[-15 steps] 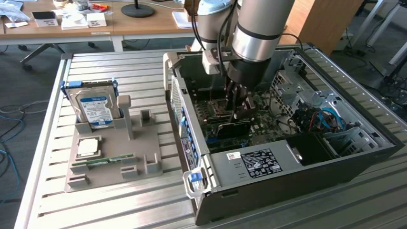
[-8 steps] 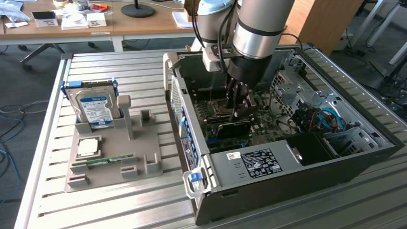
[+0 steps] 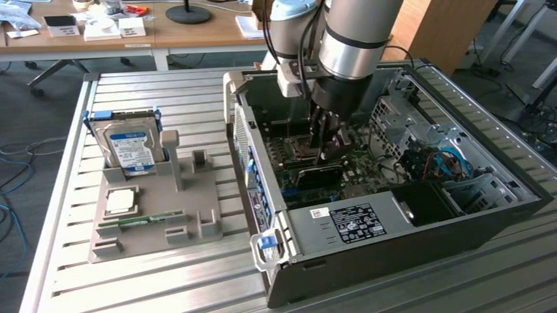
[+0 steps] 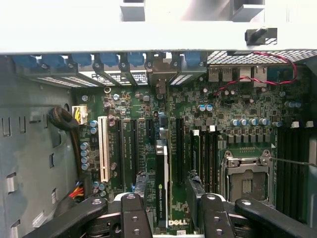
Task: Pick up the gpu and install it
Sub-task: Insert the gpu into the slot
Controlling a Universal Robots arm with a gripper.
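The gpu [image 4: 162, 181] is a thin dark card standing on edge in a slot of the green motherboard [image 4: 228, 106], with a silvery edge along one side. In the exterior view the gpu [image 3: 319, 173] shows as a dark board low inside the open computer case [image 3: 418, 228]. My gripper [image 4: 171, 212] hangs straight over it, open. Its black fingers [image 4: 132, 214] stand one on each side of the card, with a gap to the card on both sides. From outside, the gripper [image 3: 329, 149] reaches down into the middle of the case.
A white expansion slot [image 4: 103, 148] and an empty processor socket [image 4: 246, 179] flank the card. Case walls and the power supply [image 3: 348, 225] close in around the arm. At the exterior view's left, a grey fixture [image 3: 156, 225] holds a hard drive [image 3: 130, 147], a processor [image 3: 120, 201] and a memory stick [image 3: 139, 220].
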